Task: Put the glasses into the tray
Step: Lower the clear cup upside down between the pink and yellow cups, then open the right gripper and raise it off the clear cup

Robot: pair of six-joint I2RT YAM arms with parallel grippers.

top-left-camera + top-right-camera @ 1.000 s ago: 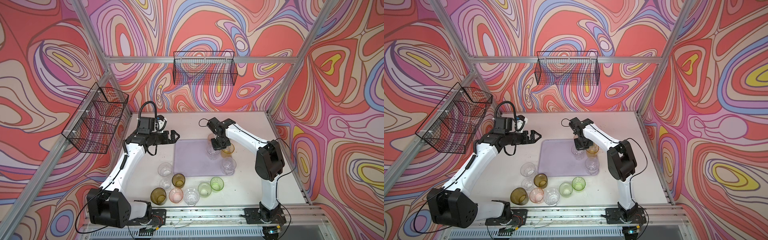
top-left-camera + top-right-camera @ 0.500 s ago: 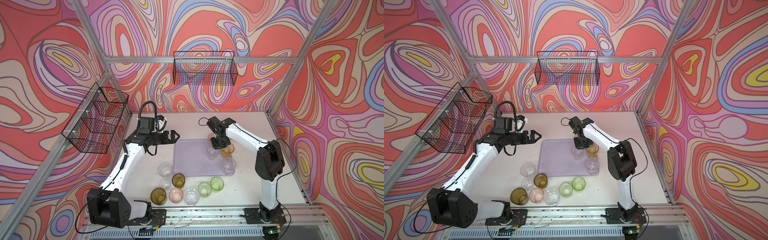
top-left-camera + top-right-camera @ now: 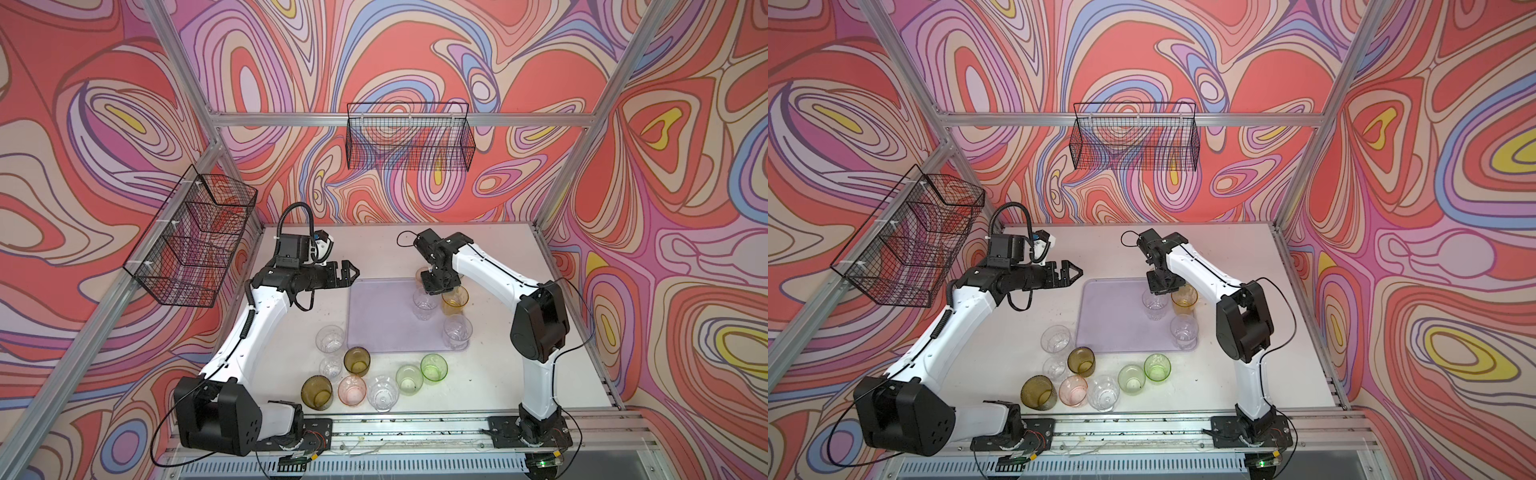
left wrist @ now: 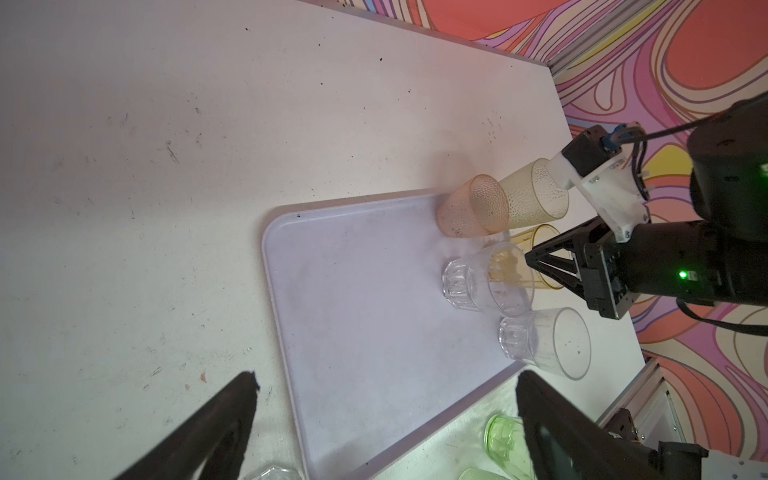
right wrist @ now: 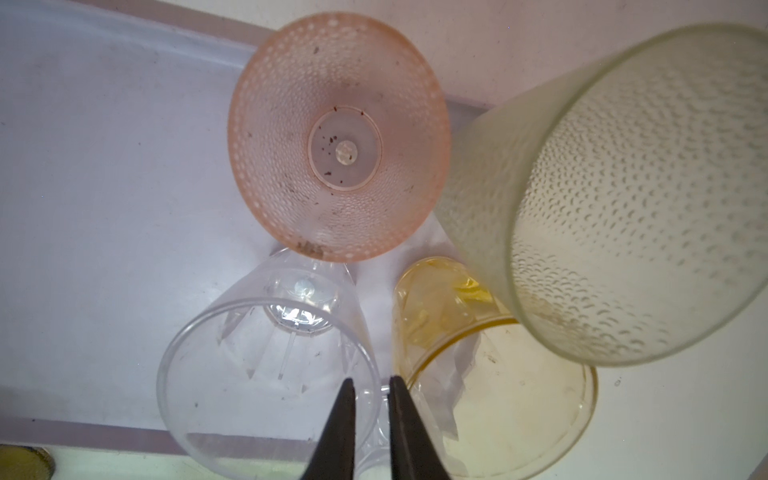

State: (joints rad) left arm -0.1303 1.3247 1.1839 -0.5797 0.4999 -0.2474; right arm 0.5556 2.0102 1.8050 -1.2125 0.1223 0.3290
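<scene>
The right wrist view shows the right gripper, lower centre, jaws slightly apart astride the rim of the clear glass standing in the tray; a top view shows the left gripper gaping, centre-left.

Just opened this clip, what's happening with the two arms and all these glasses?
The right pincer is over the lilac tray, its jaws a narrow gap apart astride the rim of a clear glass standing there; whether it grips cannot be told. A yellow glass stands beside it. The left pincer hangs open and empty above the table, by the tray's edge. Eight more glasses wait on the table, nearer the arms' bases.
</scene>
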